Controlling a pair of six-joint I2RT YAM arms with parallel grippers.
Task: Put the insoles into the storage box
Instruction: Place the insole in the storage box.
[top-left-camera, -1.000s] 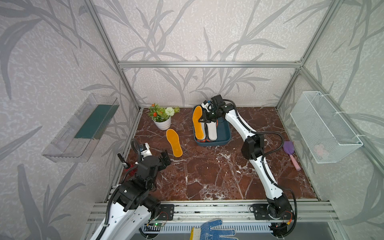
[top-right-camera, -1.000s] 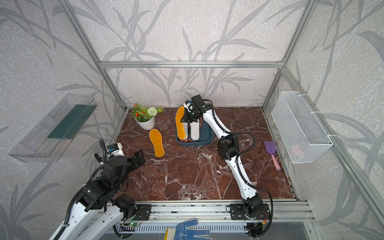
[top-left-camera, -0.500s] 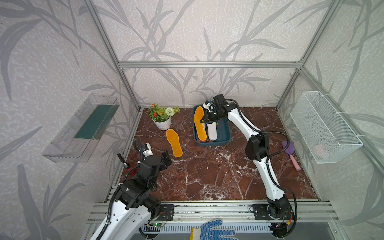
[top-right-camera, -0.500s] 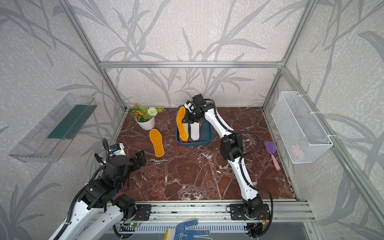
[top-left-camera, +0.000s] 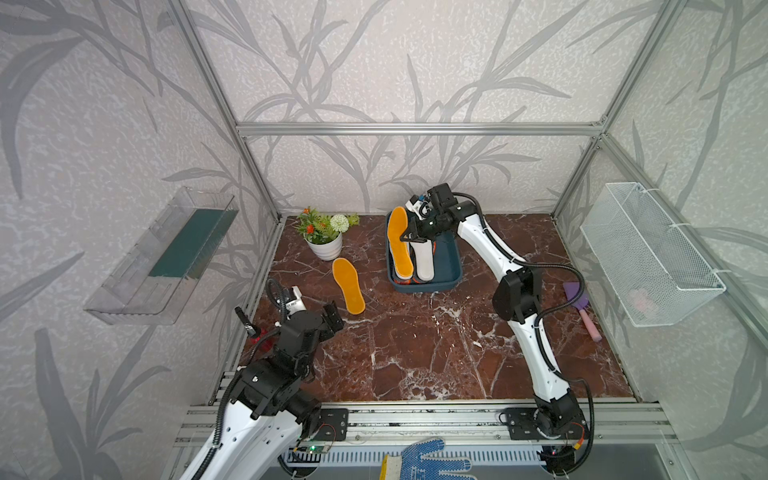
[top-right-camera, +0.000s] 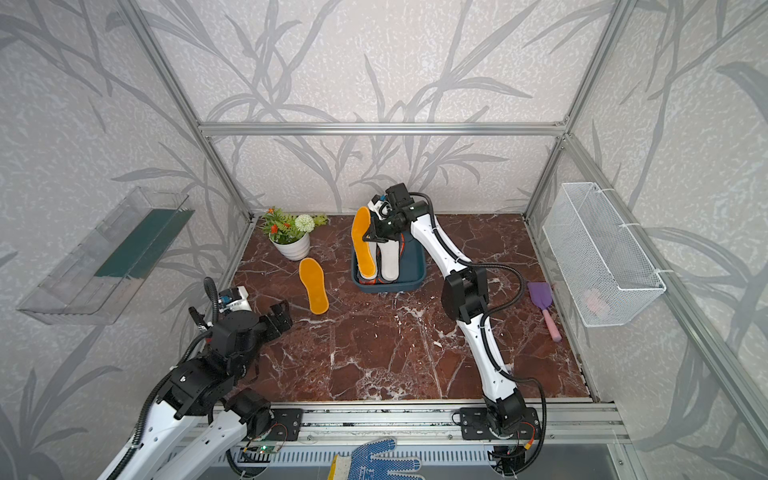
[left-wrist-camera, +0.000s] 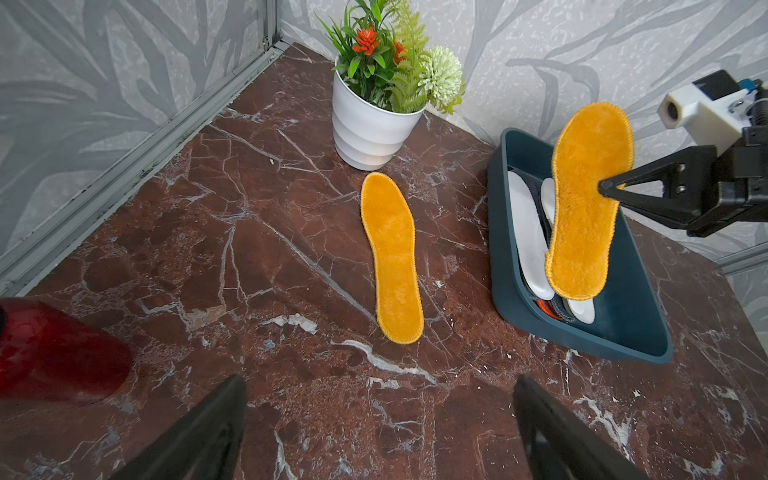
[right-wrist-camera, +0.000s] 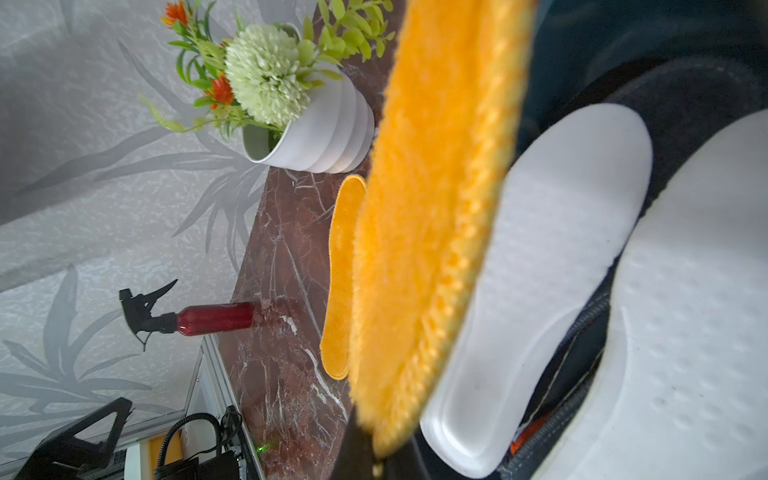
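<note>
Right gripper clamped on fuzzy mustard-yellow foot-shaped insole, tilted over shallow teal plastic storage box, upper centre in a top view; white foam insoles inside. Second yellow insole flat on brown marble tabletop, centre-left. Left gripper wide open, lower left.

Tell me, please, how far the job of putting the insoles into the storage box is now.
Done: white insoles lie in the storage box. In hand: the right gripper is shut on the held yellow insole, tilted over the box. To do: the second yellow insole lies on the table near the flower pot; the left gripper is open, empty.
</note>
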